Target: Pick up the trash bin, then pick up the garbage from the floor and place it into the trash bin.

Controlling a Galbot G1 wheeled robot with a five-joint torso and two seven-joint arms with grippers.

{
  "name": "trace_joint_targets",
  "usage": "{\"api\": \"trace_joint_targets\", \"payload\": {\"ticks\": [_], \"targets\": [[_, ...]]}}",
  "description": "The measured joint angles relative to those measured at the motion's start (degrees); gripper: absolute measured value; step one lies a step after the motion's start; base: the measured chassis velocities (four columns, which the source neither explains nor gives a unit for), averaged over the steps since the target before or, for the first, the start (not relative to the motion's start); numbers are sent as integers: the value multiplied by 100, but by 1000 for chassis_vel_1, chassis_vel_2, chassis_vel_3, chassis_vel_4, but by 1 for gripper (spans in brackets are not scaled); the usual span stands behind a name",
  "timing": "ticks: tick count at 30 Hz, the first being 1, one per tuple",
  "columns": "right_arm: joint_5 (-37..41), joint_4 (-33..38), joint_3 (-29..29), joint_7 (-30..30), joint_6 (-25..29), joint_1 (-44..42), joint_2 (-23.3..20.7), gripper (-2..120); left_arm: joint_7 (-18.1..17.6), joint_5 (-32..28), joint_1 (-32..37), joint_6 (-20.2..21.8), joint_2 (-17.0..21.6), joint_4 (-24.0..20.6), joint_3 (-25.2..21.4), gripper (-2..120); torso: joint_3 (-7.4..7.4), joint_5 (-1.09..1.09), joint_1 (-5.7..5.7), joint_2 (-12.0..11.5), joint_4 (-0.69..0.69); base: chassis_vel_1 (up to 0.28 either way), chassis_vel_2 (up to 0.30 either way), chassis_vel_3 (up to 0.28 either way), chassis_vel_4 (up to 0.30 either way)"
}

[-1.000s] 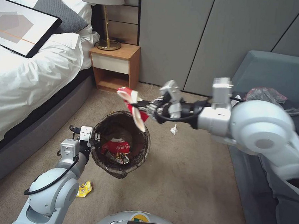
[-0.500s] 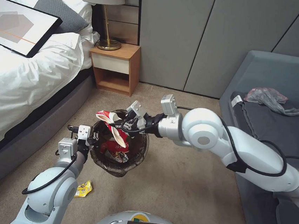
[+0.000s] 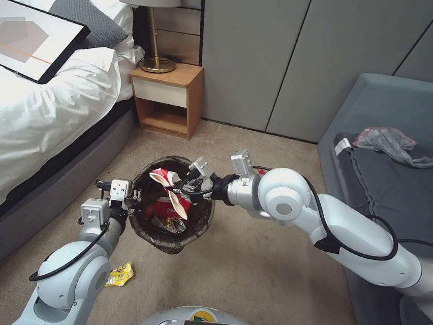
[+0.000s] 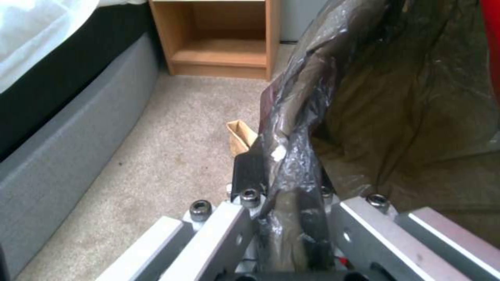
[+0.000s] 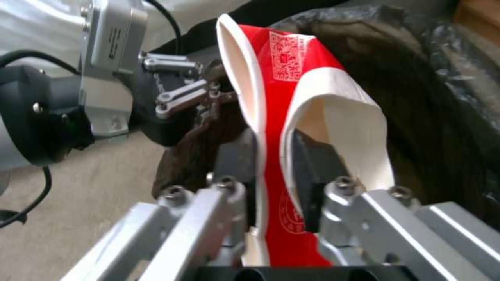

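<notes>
Trash bin (image 3: 170,240): round, dark brown-black liner over rim, held off the carpet at its left rim by the left gripper (image 3: 132,200), fingers clamped on the liner. Right gripper (image 3: 186,185) over the bin mouth, fingers opening to release one flattened red-and-white wrapper (image 3: 173,191). Several wrappers inside the bin. One yellow snack bag (image 3: 120,274) on the floor, near-left of the bin. One tan carton (image 4: 240,136) beyond the bin.
</notes>
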Motion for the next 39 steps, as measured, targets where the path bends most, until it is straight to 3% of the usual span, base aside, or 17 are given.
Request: {"api": "trace_joint_targets", "payload": {"ticks": [19,23,25,30,32,33,35,36,38,39], "targets": [[-123,49,599,-31,410,-334,-48,93,68,31,15,0,-12,10,-16,0,0,0,0,0,1,0,0,0,0],[-65,102,963,-12,488,-373,-68,99,70,35,14,0,-15,18,-19,0,0,0,0,0,2,0,0,0,0],[-45,147,1428,88,697,-540,-203,100,74,38,10,0,-19,28,-20,0,1,2,0,0,1,0,0,0,0],[-131,117,1946,511,1262,-795,-478,100,76,38,-9,0,-11,44,-8,0,0,1,0,0,1,0,0,0,0],[-572,67,2783,707,1562,-1358,-662,100,63,31,-47,0,-26,52,8,0,0,2,0,0,2,0,0,0,0],[-572,67,2783,707,1562,-1358,-662,100,63,31,-47,0,-26,52,8,0,0,2,0,0,2,0,0,0,0],[-1597,70,3872,737,1785,-2189,-799,100,57,-8,-61,0,-28,52,11,0,0,3,0,0,-2,0,0,0,0],[-1597,70,3872,737,1785,-2189,-799,100,57,-8,-61,0,-28,52,11,0,0,3,0,0,-2,0,0,0,0],[-2525,148,5026,710,1943,-3193,-662,100,54,-26,-59,0,-13,56,6,0,0,-1,0,0,-2,0,0,0,0],[-2525,148,5026,710,1943,-3193,-662,100,54,-26,-59,0,-13,56,6,0,0,-1,0,0,-2,0,0,0,0]]}}
